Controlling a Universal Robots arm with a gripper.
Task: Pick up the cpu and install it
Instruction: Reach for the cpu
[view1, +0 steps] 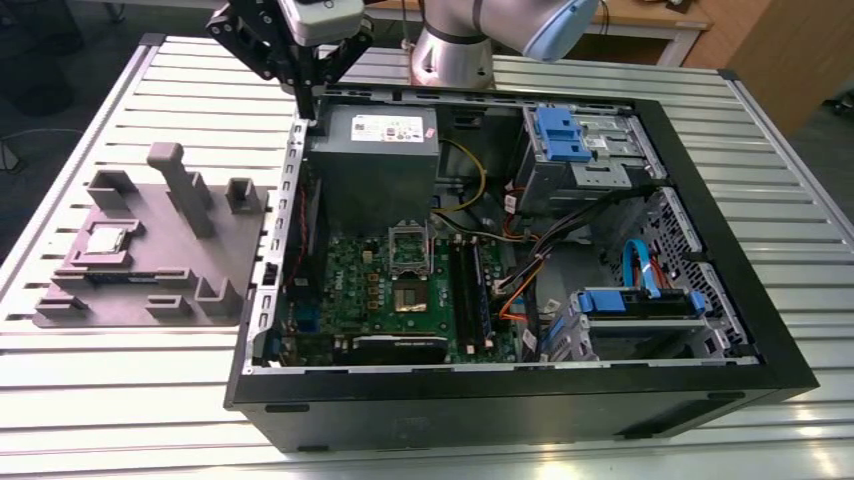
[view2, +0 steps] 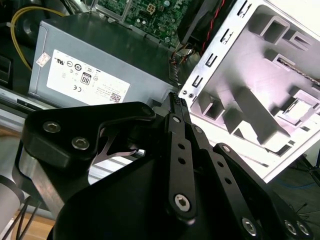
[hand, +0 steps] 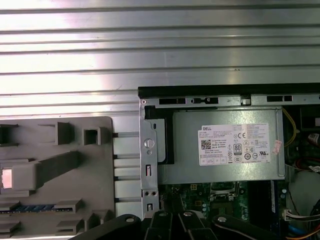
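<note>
Gripper, fingers together and empty, over the case edge; cpu on tray.

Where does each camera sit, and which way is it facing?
Exterior view: above, off the arm, facing open case, cpu on tray; arm, gripper show.
First wrist view: wrist, looking down on power supply; gripper links show.
Second wrist view: wrist, looking along shut gripper.
All share power supply, tray.
</note>
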